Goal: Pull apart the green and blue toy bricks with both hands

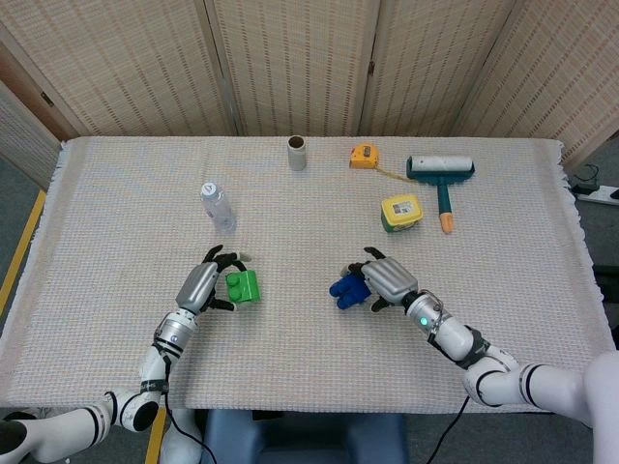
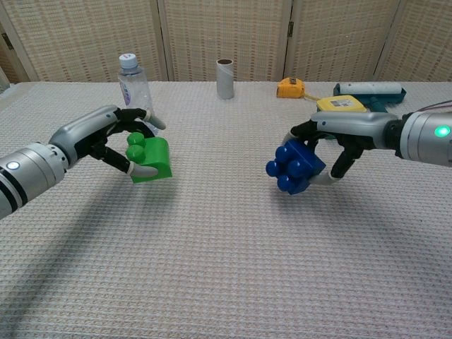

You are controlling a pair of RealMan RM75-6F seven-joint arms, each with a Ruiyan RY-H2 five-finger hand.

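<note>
The two bricks are apart, one in each hand, held above the cloth. My left hand (image 1: pixel 200 285) (image 2: pixel 99 138) grips the green brick (image 1: pixel 242 286) (image 2: pixel 149 159), its studs facing left toward the palm. At the right, my right hand (image 1: pixel 387 280) (image 2: pixel 346 138) holds the blue brick (image 1: pixel 346 288) (image 2: pixel 295 167) with its studs pointing left and back toward me. A wide gap of bare tablecloth (image 1: pixel 290 319) separates the two bricks.
A small water bottle (image 1: pixel 217 204) (image 2: pixel 133 79) stands just beyond the left hand. Further back are a cardboard tube (image 1: pixel 297 153), a yellow tape measure (image 1: pixel 363 155), a yellow-lidded tub (image 1: pixel 400 212) and a lint roller (image 1: pixel 441 174).
</note>
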